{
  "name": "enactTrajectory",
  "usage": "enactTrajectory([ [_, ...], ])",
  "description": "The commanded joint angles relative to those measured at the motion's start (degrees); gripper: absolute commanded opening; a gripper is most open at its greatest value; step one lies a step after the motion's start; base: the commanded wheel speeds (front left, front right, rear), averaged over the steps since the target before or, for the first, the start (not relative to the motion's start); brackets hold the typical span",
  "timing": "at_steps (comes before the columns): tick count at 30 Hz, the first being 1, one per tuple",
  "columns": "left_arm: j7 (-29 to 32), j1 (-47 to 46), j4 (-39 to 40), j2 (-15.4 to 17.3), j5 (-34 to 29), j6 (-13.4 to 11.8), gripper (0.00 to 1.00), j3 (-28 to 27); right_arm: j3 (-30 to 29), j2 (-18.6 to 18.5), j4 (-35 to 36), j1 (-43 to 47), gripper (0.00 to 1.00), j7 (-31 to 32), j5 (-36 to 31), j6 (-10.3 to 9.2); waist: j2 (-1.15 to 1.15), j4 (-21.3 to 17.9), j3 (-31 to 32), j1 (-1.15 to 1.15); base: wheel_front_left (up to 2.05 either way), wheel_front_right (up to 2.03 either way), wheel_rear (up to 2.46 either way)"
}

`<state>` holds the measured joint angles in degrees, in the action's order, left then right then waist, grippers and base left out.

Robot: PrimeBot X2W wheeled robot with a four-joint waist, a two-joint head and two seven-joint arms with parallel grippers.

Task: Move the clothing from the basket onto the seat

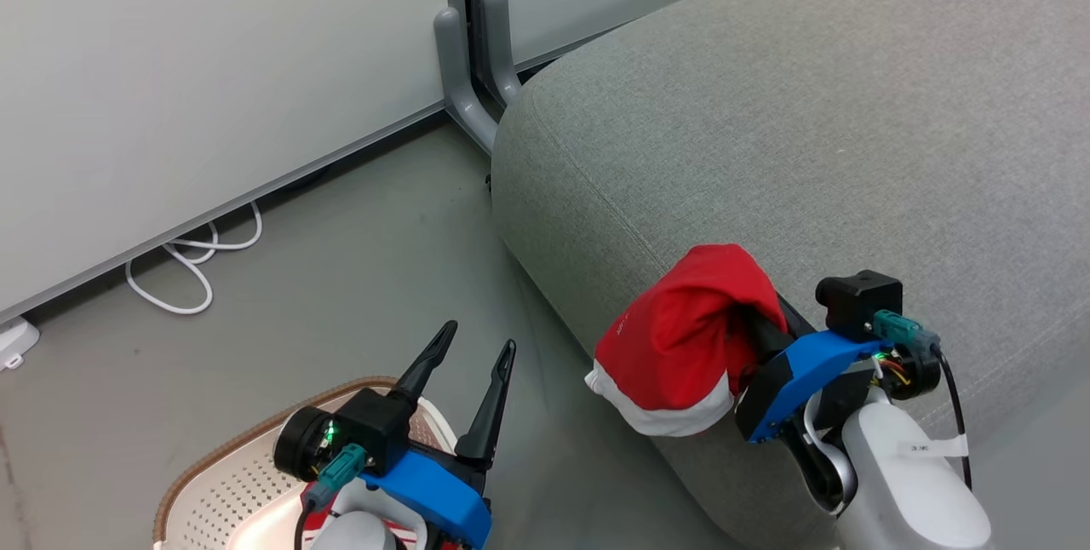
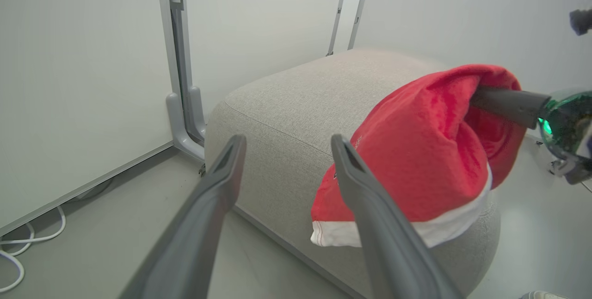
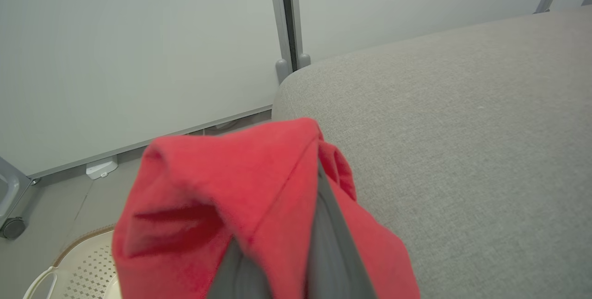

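- At 4 o'clock in the head view, my right hand [image 3: 322, 202] is pressed together on the clothing [image 1: 681, 337], a red garment with a white hem band. The cloth drapes over both fingers and hides their tips.
- That garment hangs at the front edge of the seat [image 1: 809, 124], close to its rounded corner. I cannot tell whether the cloth touches the grey upholstery.
- From the left wrist view, the white hem hangs lowest, in front of the seat's side, and a small white mark sits on the red.
- At 7 o'clock my left hand [image 1: 477, 341] has its fingers spread wide with nothing between them, tips pointing toward 1 o'clock.
- At 8 o'clock the basket [image 1: 221, 482] stands on the floor [image 1: 341, 295], cut off by the lower edge. I see its perforated cream wall and brown rim, with a scrap of red and white showing inside under my left wrist.
- The seat spans from 12 round to 5 o'clock.
- At 9 o'clock a white cable [image 1: 192, 265] loops on the floor at the foot of the wall [image 1: 170, 65].
- At 11 o'clock a grey post [image 1: 468, 65] stands just behind the seat's corner.
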<state>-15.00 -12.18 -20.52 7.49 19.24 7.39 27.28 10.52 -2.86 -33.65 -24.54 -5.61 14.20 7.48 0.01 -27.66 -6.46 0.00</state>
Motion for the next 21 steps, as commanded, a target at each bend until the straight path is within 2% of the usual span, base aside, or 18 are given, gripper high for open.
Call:
enactTrajectory([
  [1, -0.3, -1.2, 0.1, 0.5, 0.1, 0.1, 1.0, 0.2, -0.3, -0.1, 0.1, -1.1, 0.0, 0.1, 0.4, 0.03, -0.01, 0.3, -0.4, 0.0, 0.0, 0.0, 0.0],
  [4, -0.3, -1.7, 0.6, 0.8, -0.2, 0.1, 1.0, 0.4, -2.0, -0.2, -0.2, -3.7, 0.0, 0.9, 0.6, 0.03, -0.01, 0.9, -2.0, 0.0, 0.0, 0.0, 0.0],
  [8, -0.3, -3.6, 1.4, 2.1, -0.6, 0.1, 1.0, 1.1, -4.8, -2.6, -1.1, -9.8, 0.0, 2.4, 1.0, 0.03, -0.01, 2.3, -6.0, 0.0, 0.0, 0.0, 0.0],
  [16, -0.3, -9.0, 3.6, 5.5, -0.6, 0.1, 1.0, 2.7, -14.4, -10.1, -3.7, -23.3, 0.0, 3.1, 5.2, 0.03, -0.01, 6.3, -17.3, 0.0, 0.0, 0.0, 0.0],
  [21, -0.3, -12.9, 6.0, 8.2, -1.3, 0.1, 1.0, 3.5, -21.0, -15.7, -5.1, -28.5, 0.0, 2.1, 4.8, 0.03, -0.01, 8.5, -25.1, 0.0, 0.0, 0.0, 0.0],
])
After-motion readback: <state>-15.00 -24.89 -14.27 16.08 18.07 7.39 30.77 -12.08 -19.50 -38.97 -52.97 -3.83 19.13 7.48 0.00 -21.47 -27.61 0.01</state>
